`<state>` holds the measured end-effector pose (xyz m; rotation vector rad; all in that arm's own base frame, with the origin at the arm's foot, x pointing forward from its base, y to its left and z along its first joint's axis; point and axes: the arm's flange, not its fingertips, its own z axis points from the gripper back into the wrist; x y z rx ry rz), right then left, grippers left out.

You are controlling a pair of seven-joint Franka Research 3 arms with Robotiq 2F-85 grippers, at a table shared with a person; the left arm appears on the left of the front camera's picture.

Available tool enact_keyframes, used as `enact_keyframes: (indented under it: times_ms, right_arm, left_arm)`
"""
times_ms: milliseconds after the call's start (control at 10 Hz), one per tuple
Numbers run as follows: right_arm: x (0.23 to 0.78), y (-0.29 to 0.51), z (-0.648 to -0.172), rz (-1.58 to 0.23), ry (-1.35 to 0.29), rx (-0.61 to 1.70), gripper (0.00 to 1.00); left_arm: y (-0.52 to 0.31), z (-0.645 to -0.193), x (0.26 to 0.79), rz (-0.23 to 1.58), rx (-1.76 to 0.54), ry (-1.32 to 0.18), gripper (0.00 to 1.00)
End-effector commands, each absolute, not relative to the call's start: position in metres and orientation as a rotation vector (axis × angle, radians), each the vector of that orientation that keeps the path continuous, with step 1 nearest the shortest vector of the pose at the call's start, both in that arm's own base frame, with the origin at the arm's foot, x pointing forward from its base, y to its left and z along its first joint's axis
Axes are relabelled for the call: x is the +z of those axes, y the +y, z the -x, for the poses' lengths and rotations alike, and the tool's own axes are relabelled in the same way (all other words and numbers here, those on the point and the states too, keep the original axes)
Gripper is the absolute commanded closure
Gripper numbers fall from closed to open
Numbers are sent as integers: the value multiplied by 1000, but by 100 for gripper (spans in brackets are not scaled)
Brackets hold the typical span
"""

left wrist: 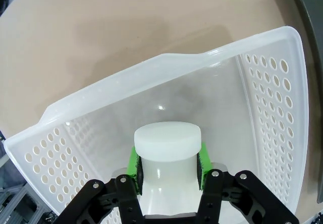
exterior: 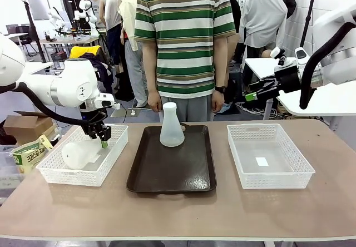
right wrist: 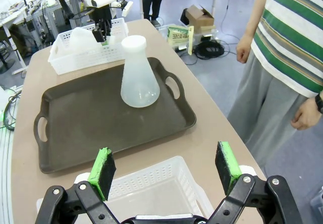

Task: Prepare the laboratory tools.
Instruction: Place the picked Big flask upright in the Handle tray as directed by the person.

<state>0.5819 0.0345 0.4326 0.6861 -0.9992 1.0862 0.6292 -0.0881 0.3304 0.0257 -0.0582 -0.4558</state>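
Fingers (left) – flask neck between

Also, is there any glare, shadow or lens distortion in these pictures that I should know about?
Left wrist view: wide-angle bending curves the basket rim, and a small bright glint sits on its floor above the flask held in the jaws. Front view: even light, with a soft shadow under the upright flask on the tray. Right wrist view: sharp, with edges slightly stretched.

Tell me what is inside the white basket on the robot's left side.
One conical flask lies on its side in the left basket, its neck clamped by the left gripper. The flask and gripper hide part of the basket floor.
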Motion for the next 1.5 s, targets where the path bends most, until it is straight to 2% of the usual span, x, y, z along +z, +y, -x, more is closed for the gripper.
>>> enact_keyframes:
  times_ms: [0,1400]
  right_arm:
    - [434,35,-583,-682,-982,1079,0]
    - [434,35,-583,-682,-982,1079,0]
  left_arm:
    - [-87,-633,332,-46,-447,-73,100]
    - [-87,-633,332,-46,-447,-73,100]
